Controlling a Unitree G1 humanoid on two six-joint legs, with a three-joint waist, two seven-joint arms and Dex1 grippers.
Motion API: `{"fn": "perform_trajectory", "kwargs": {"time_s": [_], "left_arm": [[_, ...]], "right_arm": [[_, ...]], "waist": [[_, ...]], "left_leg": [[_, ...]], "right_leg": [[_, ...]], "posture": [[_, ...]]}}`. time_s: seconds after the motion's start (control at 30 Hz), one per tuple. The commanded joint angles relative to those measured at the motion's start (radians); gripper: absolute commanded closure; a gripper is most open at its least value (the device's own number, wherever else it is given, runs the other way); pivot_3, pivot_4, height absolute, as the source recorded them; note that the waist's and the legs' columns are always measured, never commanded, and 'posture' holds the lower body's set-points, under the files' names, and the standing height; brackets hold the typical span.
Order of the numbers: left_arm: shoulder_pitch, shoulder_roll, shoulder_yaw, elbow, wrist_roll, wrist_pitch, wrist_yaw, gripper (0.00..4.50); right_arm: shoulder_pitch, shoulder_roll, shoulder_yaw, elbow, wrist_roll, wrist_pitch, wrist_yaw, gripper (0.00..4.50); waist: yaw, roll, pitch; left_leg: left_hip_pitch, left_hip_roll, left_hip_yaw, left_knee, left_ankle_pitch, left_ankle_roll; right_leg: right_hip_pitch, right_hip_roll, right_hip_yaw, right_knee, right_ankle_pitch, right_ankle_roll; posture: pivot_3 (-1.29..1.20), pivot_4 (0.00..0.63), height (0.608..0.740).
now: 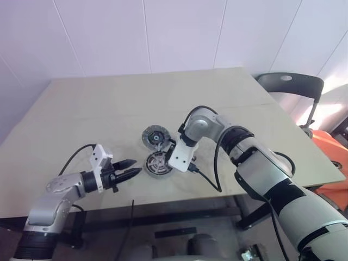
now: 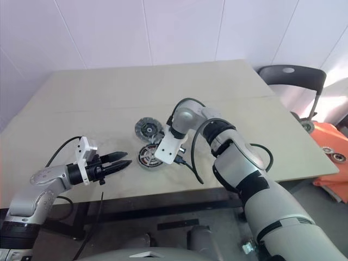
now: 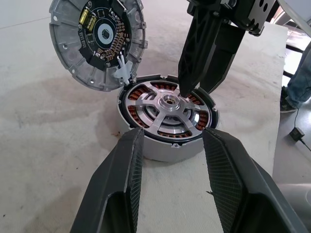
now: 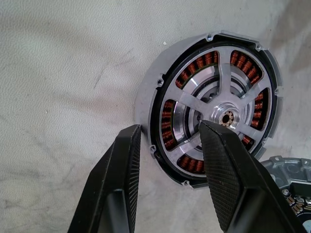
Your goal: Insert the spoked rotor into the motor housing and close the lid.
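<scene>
On a pale worktop (image 1: 109,103), the rotor (image 4: 214,114) sits inside the housing (image 3: 165,148), its spokes level with the ring of copper windings and its hub centred. The right hand (image 4: 170,145) hangs steeply above it with its fingers parted and gripping nothing; one fingertip (image 3: 187,90) comes down just beside the hub, and whether it touches cannot be told. The left hand (image 3: 170,141) waits low over the worktop, on the left side of the housing, fingers open and empty, pointing at the housing's wall and just short of it.

The lid (image 3: 97,41) lies on the worktop on the far side of the housing, its circuit face turned up, its rim meeting or just overlapping the housing's rim.

The insertion looks done, so the step in hand appears to be the lid. To do it well, the right hand would need to lift clear of the rotor without dragging a spoke, then take the lid by its rim, since the flat face offers little hold. The lid probably has to be turned over so its circuit face goes inward, then lowered flat and centred; a tilted approach could catch on the rim. The left hand is well placed to steady the housing against sliding.
</scene>
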Motion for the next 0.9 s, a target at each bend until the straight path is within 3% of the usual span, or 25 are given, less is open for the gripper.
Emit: {"fn": "perform_trajectory", "kwargs": {"time_s": [0.03, 0.87, 0.9], "left_arm": [[-0.007, 0.003, 0.018, -0.031, -0.010, -0.005, 0.003, 2.43], [-0.007, 0.003, 0.015, -0.032, -0.011, -0.002, 0.003, 2.43], [-0.006, 0.003, 0.016, -0.033, -0.011, -0.001, 0.004, 2.43]], "right_arm": [[-0.011, -0.002, -0.003, -0.008, 0.007, -0.009, -0.006, 2.50], [0.012, -0.016, -0.005, -0.018, 0.024, -0.033, 0.040, 2.50], [0.014, -0.014, -0.005, -0.017, 0.023, -0.032, 0.038, 2.68]], "waist": [[0.000, 0.000, 0.000], [0.001, 0.000, 0.000], [0.000, 0.000, 0.000]], "left_leg": [[0.000, 0.000, 0.000, 0.000, 0.000, 0.000], [0.000, 0.000, 0.000, 0.000, 0.000, 0.000], [0.000, 0.000, 0.000, 0.000, 0.000, 0.000]], "right_leg": [[0.000, 0.000, 0.000, 0.000, 0.000, 0.000], [0.001, 0.000, 0.000, 0.000, 0.000, 0.000], [0.001, 0.000, 0.000, 0.000, 0.000, 0.000]], "posture": [[0.00, 0.000, 0.740], [0.00, 0.000, 0.740], [0.00, 0.000, 0.740]]}}
